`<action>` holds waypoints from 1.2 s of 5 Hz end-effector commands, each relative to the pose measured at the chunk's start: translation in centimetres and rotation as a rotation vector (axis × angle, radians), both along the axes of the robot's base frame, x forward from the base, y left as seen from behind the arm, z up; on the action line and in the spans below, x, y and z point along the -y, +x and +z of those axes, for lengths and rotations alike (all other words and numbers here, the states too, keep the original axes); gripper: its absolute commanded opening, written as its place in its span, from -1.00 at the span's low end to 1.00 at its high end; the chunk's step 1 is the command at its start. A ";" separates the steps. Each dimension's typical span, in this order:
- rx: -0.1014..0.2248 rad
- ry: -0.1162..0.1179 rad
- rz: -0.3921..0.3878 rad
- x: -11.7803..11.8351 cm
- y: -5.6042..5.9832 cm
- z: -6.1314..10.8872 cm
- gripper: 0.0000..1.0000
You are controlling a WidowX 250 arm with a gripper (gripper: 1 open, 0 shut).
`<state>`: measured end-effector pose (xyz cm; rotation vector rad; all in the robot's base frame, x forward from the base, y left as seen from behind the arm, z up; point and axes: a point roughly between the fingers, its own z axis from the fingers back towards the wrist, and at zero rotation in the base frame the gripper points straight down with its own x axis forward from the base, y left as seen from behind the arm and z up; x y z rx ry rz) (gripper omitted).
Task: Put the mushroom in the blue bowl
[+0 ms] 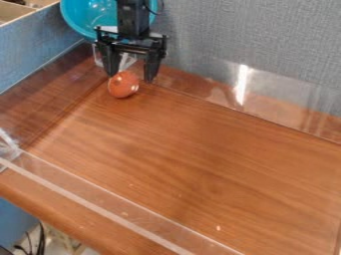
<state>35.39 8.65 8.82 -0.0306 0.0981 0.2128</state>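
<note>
The mushroom, a small orange-red rounded toy, lies on the wooden table near the back left wall. My gripper hangs directly over it, open, with its two dark fingers spread to either side just above the cap. The blue bowl is a glossy turquoise round shape behind the gripper at the top left, tilted against the wall and partly hidden by the arm.
Clear acrylic walls edge the wooden tabletop at the back, left and front. A blue-grey box side stands at the far left. A grey fabric wall lies behind.
</note>
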 end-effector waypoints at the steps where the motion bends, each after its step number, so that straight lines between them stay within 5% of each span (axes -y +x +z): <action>1: 0.062 0.023 0.029 -1.2 0.9 1.8 1.00; 6: 0.034 0.040 0.086 -2.1 1.0 -0.1 1.00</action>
